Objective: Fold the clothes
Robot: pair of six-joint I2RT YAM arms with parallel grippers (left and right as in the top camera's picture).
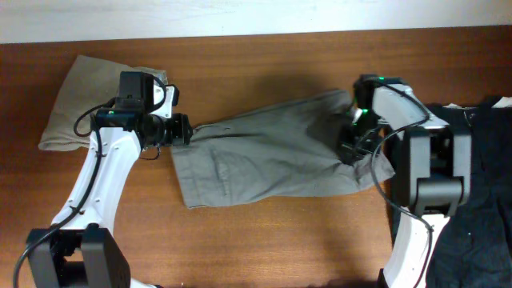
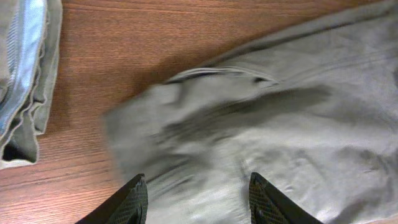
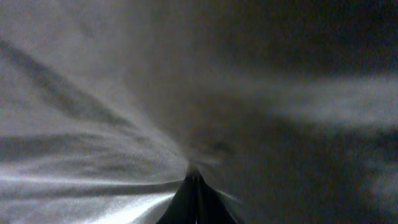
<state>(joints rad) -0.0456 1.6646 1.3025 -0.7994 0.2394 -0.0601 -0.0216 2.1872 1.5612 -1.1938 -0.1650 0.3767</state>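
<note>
The grey shorts (image 1: 264, 152) lie spread across the middle of the table, wrinkled. My left gripper (image 1: 182, 130) is open at their left edge; in the left wrist view its fingers (image 2: 196, 199) stand apart over the grey cloth (image 2: 280, 130), holding nothing. My right gripper (image 1: 352, 144) is at the right end of the shorts. In the right wrist view its fingers (image 3: 196, 199) are pressed together on a pinch of grey cloth (image 3: 93, 143), which pulls into folds toward the tips.
Folded khaki-beige shorts (image 1: 80, 100) lie at the back left, also at the left edge of the left wrist view (image 2: 25, 74). A black garment (image 1: 480, 176) lies at the right edge. A pale wall strip (image 1: 240, 16) borders the far side.
</note>
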